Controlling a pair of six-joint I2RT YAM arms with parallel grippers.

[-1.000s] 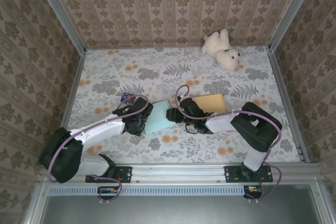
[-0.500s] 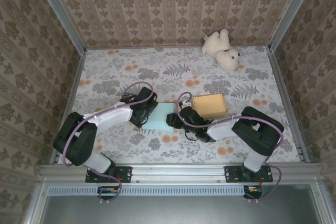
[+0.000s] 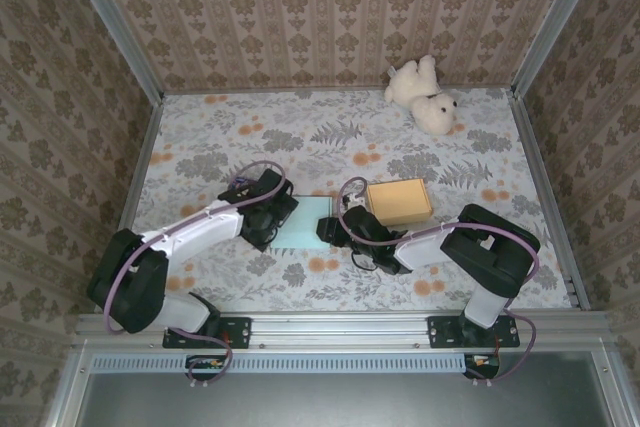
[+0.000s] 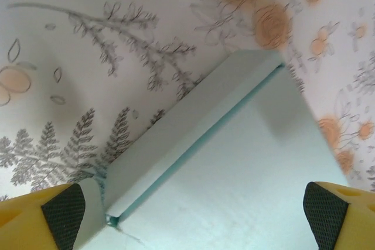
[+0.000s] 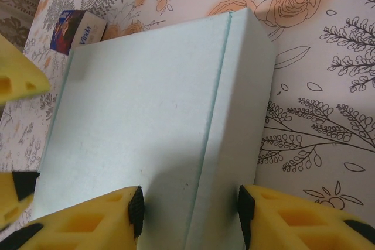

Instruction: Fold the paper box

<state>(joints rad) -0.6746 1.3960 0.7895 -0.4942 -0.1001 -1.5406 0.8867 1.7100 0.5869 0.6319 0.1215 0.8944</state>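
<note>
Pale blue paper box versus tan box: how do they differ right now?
Colour: the pale blue paper box is light blue-green; the tan box is orange-brown. Contact: the left gripper and right gripper sit at opposite ends of the pale blue paper box; the tan box has no gripper on it. Surface: the pale blue paper box shows a fold crease near one edge; the tan box looks plain. Both lie flat on the floral table.

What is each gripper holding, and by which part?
The right gripper pinches the paper box at its folded side edge; the left gripper is open, holding nothing.
</note>
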